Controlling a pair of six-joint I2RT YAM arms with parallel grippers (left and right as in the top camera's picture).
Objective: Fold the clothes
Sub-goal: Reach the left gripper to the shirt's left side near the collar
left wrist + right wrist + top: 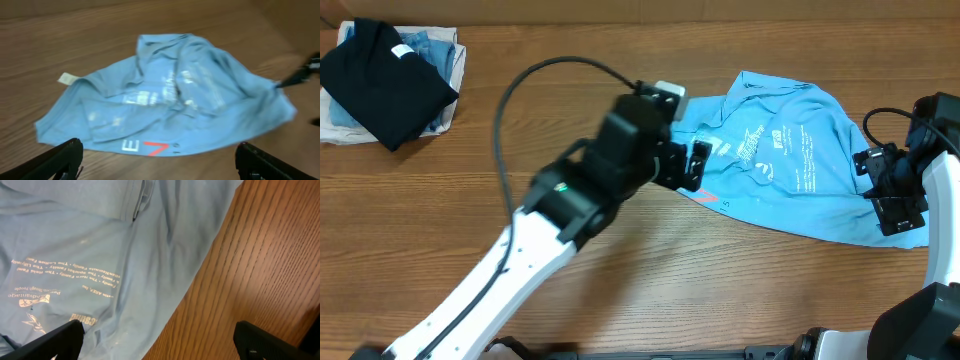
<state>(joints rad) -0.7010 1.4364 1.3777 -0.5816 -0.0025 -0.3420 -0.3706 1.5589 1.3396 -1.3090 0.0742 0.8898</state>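
A wooden table (620, 270) seen from above, with two robot arms reaching in from the near edge. Nearest, the white-and-black left arm stretches diagonally across the middle, its black cable (505, 110) looping beyond it. The left gripper (698, 163) hangs at the left-hand edge of the clothes, a light sky-blue t-shirt (790, 160), with its two fingers spread wide and nothing between them. Its own camera looks across the garment from that side and takes in nearly all of it, which suggests the arm is choosing a grasp point rather than committed to one. On the right, the right gripper (888, 190) sits low over the shirt's right-hand edge, jaws equally wide apart and empty. Its camera shows cloth filling the left of the view and bare wood beside the hem, so it looks lined up to pinch an edge. The t-shirt lies right of centre, crumpled and unfolded, with white lettering (65, 277) facing up, a small red-orange mark (157, 148) by the near hem and a white tag (66, 77) poking out at one corner. No fold appears started. Farthest, in the far-left corner and well apart, a black folded shirt (385, 80) rests on denim-blue and white folded garments (435, 50), likely a finished stack placed outside the working area.
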